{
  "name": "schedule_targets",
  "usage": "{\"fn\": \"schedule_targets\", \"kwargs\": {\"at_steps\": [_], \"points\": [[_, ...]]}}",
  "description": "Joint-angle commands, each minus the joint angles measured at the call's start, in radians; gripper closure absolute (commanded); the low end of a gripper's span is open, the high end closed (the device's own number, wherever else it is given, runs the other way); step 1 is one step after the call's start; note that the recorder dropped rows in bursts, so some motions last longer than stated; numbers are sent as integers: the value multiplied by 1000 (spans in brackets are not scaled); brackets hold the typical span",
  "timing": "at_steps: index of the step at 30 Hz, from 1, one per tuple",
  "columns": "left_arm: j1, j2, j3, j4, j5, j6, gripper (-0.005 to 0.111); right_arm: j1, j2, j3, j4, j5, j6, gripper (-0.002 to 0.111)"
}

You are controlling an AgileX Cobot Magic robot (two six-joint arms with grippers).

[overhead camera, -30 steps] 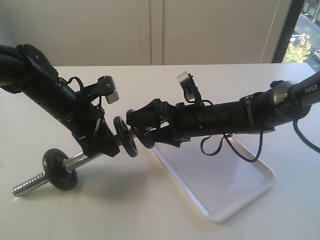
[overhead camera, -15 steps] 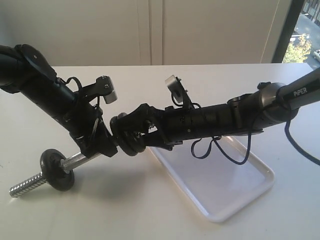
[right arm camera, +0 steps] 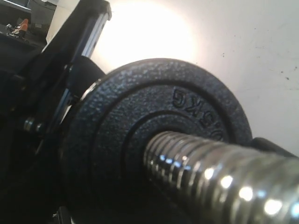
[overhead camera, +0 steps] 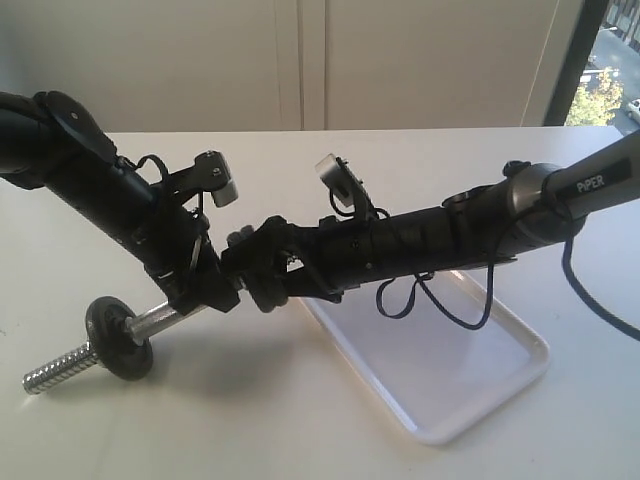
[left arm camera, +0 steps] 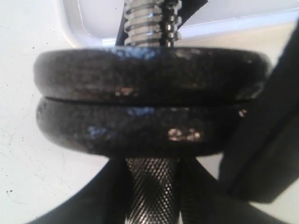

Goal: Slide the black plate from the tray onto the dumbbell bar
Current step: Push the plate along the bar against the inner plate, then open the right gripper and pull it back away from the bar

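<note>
The dumbbell bar (overhead camera: 165,318) is tilted above the table, and my left gripper (overhead camera: 215,290) is shut on its knurled middle (left arm camera: 152,189). My right gripper (overhead camera: 262,265) reaches across from the right, open at the black plate (right arm camera: 140,121). The bar's threaded end (right arm camera: 219,179) comes through the plate's centre hole. In the left wrist view the black plate (left arm camera: 152,70) lies flush against a duller disc (left arm camera: 140,130), just above my left fingers. The white tray (overhead camera: 450,370) lies under my right arm with nothing in it.
Another dark disc (overhead camera: 120,340) sits on the bar's lower half, with bare thread (overhead camera: 55,368) sticking out beyond it close to the white table (overhead camera: 300,430). A loose cable (overhead camera: 430,300) hangs from the right arm over the tray.
My right gripper has moved left along the bar with the black plate, closing the gap until the plate meets the disc beside my left gripper. The left arm has barely shifted.
</note>
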Motion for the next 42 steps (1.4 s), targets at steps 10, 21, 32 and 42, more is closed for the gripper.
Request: {"fn": "schedule_targets", "kwargs": {"at_steps": [10, 21, 32, 42], "points": [[-6, -39, -24, -148, 18, -6, 107, 2, -16, -9, 0, 32, -32, 7], [-6, -39, -24, -148, 18, -6, 107, -40, -32, -20, 0, 67, -26, 7], [-6, -39, -24, -148, 10, -6, 107, -147, -67, -20, 0, 18, -23, 7], [-6, -39, -24, -148, -43, -13, 107, -290, -67, -20, 0, 95, -26, 7]]}}
